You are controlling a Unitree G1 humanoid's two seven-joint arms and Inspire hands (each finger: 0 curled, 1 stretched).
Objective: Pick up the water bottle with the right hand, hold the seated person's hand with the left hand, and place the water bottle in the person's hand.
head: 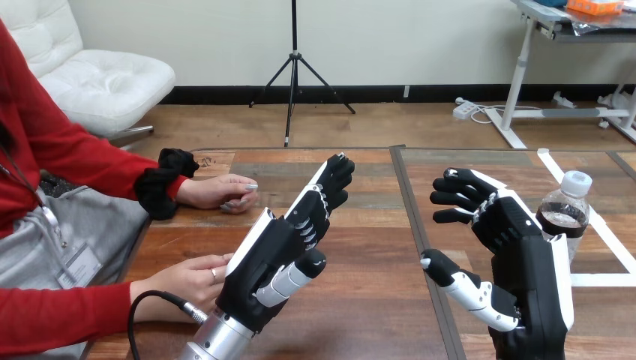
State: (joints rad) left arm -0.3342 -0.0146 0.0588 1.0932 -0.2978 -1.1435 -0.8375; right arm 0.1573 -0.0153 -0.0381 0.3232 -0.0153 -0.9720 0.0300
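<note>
A clear water bottle (565,216) with a white cap and dark label stands upright on the table at the right. My right hand (517,255) is raised just left of it, fingers relaxed and spread, thumb out to the left, apart from the bottle. My left hand (281,251) hovers over the table's left half with straight fingers pointing up and away, holding nothing. The person's hand at the view's lower left (189,279) rests on the table beside and partly behind my left hand. The person's other hand (221,192) lies farther back on the table.
White tape lines (600,232) mark the wooden table (375,247) at the right, around the bottle. A dark seam (420,225) runs down the table's middle. The person sits at the left edge.
</note>
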